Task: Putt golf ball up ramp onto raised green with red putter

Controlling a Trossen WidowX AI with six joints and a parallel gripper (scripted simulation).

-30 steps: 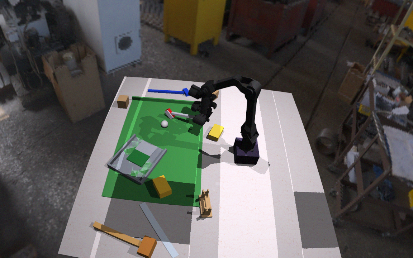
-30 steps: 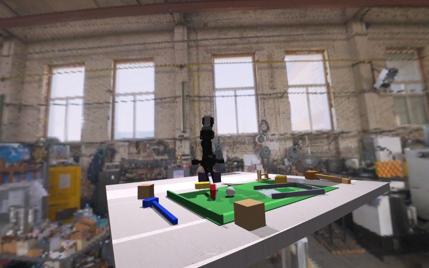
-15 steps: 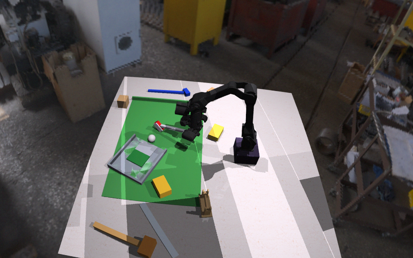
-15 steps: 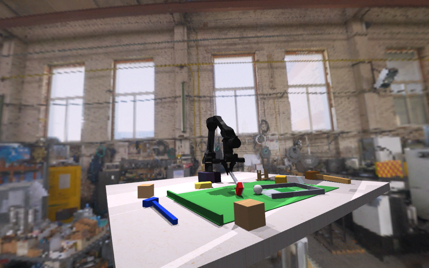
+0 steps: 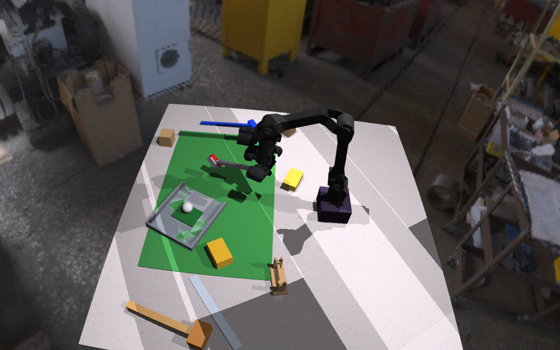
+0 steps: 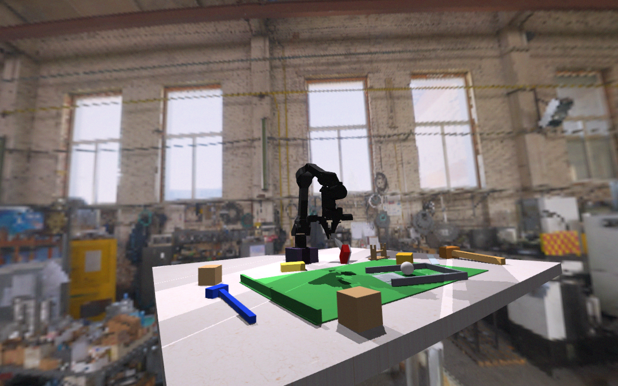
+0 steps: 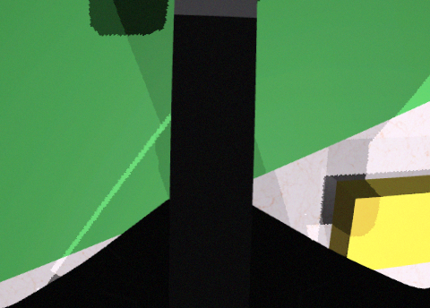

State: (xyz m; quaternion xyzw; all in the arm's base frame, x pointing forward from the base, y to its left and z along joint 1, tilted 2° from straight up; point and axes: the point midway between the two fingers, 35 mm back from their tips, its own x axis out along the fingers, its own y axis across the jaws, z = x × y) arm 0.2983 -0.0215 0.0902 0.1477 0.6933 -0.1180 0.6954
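Note:
My gripper point(image 5: 252, 166) point(image 6: 331, 234) point(image 7: 203, 213) is shut on the black handle of the red putter. The putter's red head point(image 5: 213, 159) point(image 6: 345, 253) hangs above the green mat point(image 5: 247, 226) point(image 6: 296, 288) point(image 7: 90, 98), back from the ramp's open end. The white golf ball point(image 5: 187, 207) point(image 6: 406, 268) is inside the grey-walled ramp point(image 5: 169, 238) point(image 6: 417, 280), over the raised green point(image 5: 190, 217), near its back edge. Whether the ball still rolls cannot be told. The wrist view shows neither the putter's head nor the ball.
A yellow block point(image 5: 292, 178) point(image 6: 292, 266) point(image 7: 390, 232) lies beside the mat near the arm's base. An orange block point(image 5: 219, 253) point(image 6: 404, 257) sits beside the ramp. A wooden rack point(image 5: 278, 278) stands at the mat's corner. A blue mallet point(image 5: 225, 124) point(image 6: 238, 305) and wooden cubes lie beyond the mat's low wall.

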